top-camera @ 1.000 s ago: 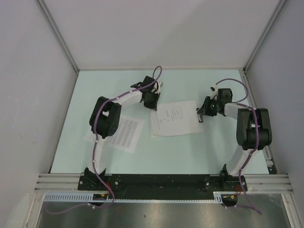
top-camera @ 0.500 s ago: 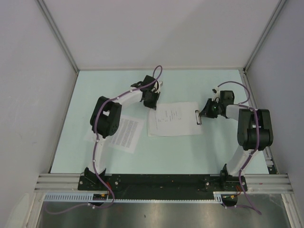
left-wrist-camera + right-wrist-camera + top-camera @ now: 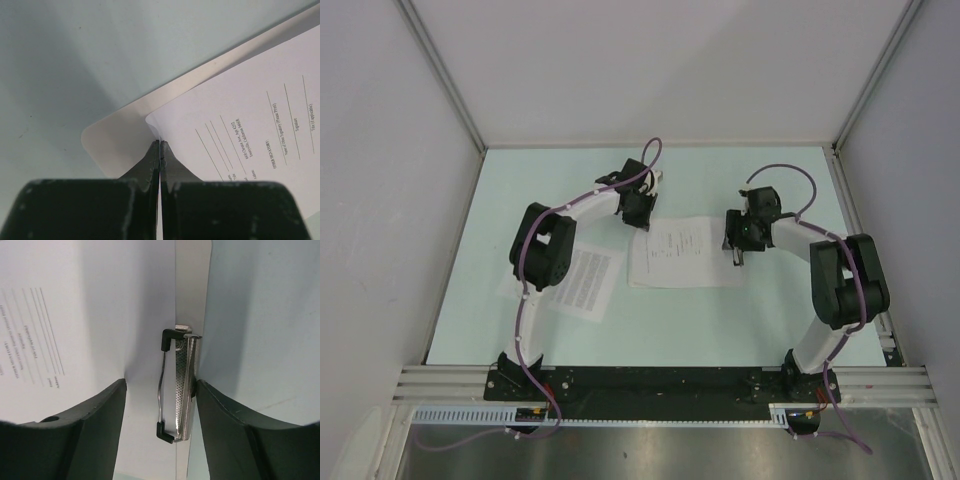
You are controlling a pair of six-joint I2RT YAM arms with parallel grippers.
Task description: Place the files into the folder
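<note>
The right jaws have just swung in and spread, straddling the small metal clip [image 3: 177,385] of the thin white board folder [image 3: 115,145]; the sparsely printed white paper sheet [image 3: 685,250] lies on it, one corner pinched in the closed left jaws. Working the clip looks next.

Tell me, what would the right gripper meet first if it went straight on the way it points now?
Most likely the metal clip on the folder, which lies between its open fingers; depth is hard to judge.
</note>
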